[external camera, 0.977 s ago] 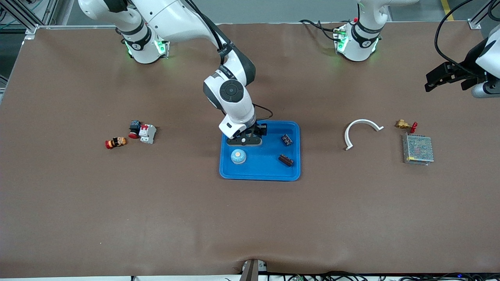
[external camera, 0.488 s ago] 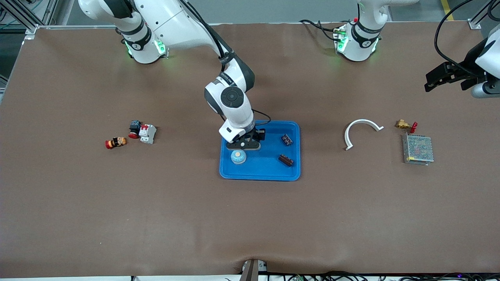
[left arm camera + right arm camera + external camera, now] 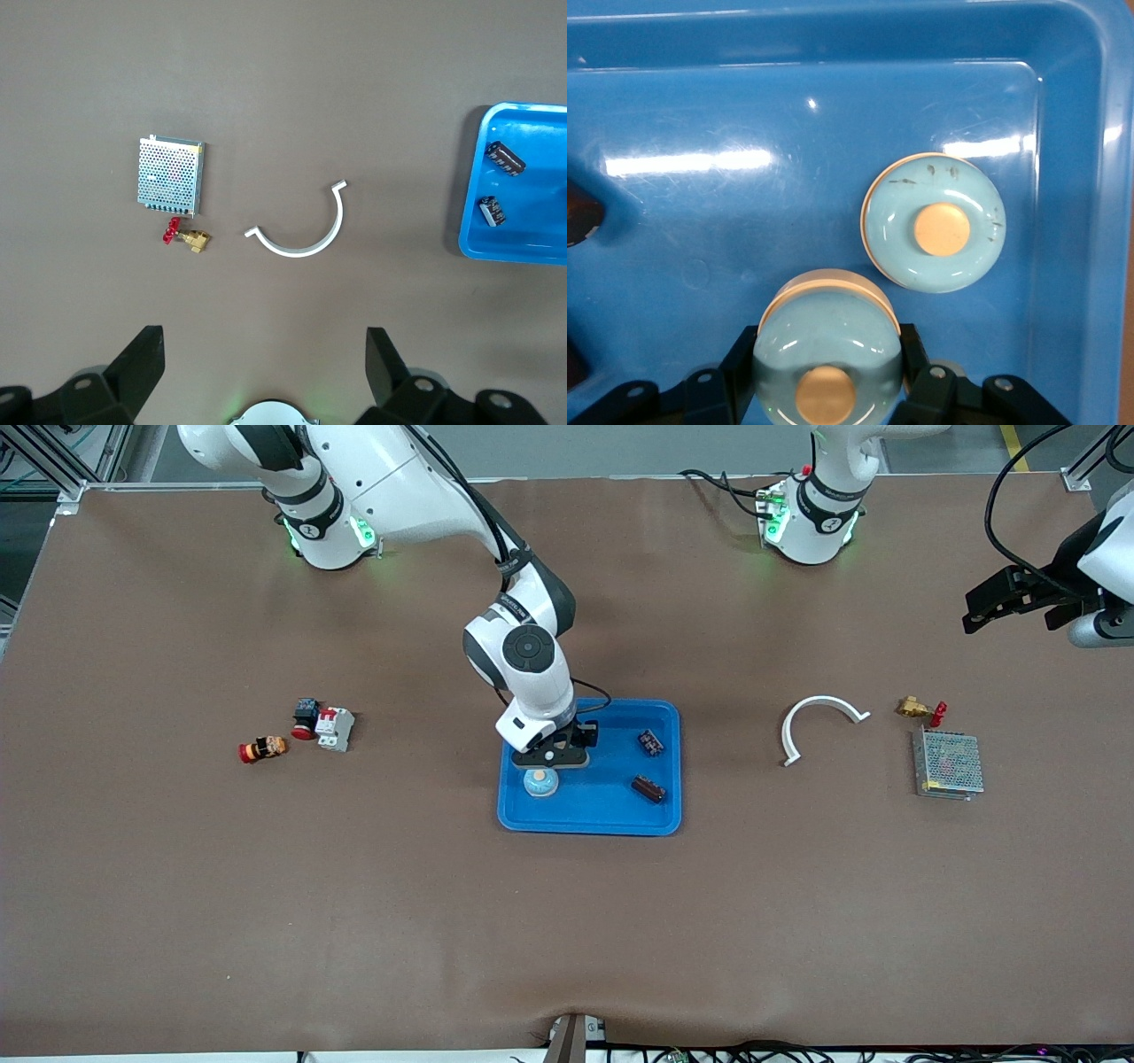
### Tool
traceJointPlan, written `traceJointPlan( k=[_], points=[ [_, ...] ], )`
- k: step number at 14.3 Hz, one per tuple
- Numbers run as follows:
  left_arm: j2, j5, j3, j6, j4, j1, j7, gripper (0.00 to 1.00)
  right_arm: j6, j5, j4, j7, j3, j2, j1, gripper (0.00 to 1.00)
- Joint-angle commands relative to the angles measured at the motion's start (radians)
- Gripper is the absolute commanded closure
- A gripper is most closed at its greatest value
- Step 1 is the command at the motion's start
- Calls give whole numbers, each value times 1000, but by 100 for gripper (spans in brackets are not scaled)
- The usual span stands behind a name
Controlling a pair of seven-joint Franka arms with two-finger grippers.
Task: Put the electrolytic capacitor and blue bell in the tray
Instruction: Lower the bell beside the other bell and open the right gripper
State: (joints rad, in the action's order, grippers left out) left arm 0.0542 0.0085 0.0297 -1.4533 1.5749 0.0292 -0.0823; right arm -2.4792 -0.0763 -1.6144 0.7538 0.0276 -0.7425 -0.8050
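In the tray point(image 3: 585, 828), a second bell point(image 3: 934, 223) sits just beside the right gripper's point(image 3: 551, 760) fingers point(image 3: 740, 367), which hang low over the tray floor. They pinch the blue bell point(image 3: 826, 341) across its dome, button up. The bell looks light, rigid and glossy, so probably slippery; the lower rim seems a surer hold than the curved dome. Two dark capacitors point(image 3: 648, 788) lie in the tray, well apart from the fingers toward the left arm's end. The left gripper point(image 3: 263, 372) waits, fingers spread, over bare tabletop point(image 3: 567, 921).
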Motion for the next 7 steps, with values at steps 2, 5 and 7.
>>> traceJointPlan(
  k=[2, 5, 7],
  points=[
    [-7, 2, -5, -2, -13, 9, 4, 0, -4, 33, -2, 24, 8, -3, -10, 41],
    [-8, 2, -5, -2, -15, 11, 3, 0, 2, 33, -4, 24, 8, -3, -17, 21],
    [-8, 2, -5, -2, -13, 9, 3, 0, 5, 33, -4, 24, 8, -3, -20, 0]
  ],
)
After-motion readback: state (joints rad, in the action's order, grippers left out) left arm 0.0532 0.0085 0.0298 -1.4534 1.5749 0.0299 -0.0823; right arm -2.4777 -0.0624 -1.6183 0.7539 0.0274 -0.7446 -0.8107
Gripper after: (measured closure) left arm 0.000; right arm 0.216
